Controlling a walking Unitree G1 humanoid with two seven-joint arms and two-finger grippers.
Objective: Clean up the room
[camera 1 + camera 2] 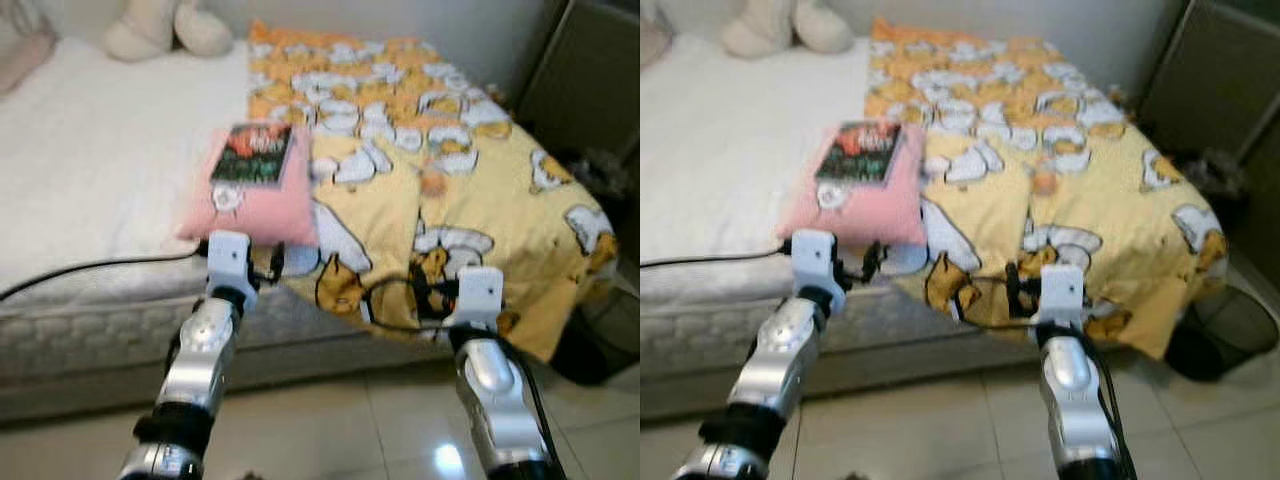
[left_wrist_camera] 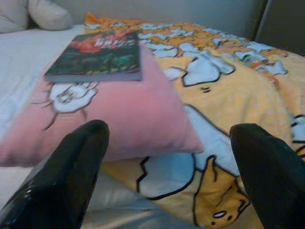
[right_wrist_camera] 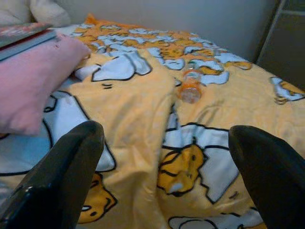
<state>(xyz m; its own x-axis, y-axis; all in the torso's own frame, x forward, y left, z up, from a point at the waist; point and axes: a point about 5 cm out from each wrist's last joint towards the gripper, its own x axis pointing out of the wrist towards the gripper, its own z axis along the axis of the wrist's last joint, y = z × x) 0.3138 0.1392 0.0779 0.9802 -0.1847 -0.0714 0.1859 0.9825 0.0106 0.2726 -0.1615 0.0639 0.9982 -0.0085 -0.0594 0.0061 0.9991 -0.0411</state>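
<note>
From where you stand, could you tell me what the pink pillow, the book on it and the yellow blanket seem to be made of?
Pink pillow: soft matte fabric, probably stuffed, since it bulges and its edges are rounded.
Book: paper with a printed, slightly glossy cover; page edges show along its side.
Yellow blanket: thin printed cloth, matte, judging by its folds and how it drapes over the bed edge.

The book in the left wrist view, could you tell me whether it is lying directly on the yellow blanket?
No, the book rests on top of the pink pillow.
</note>
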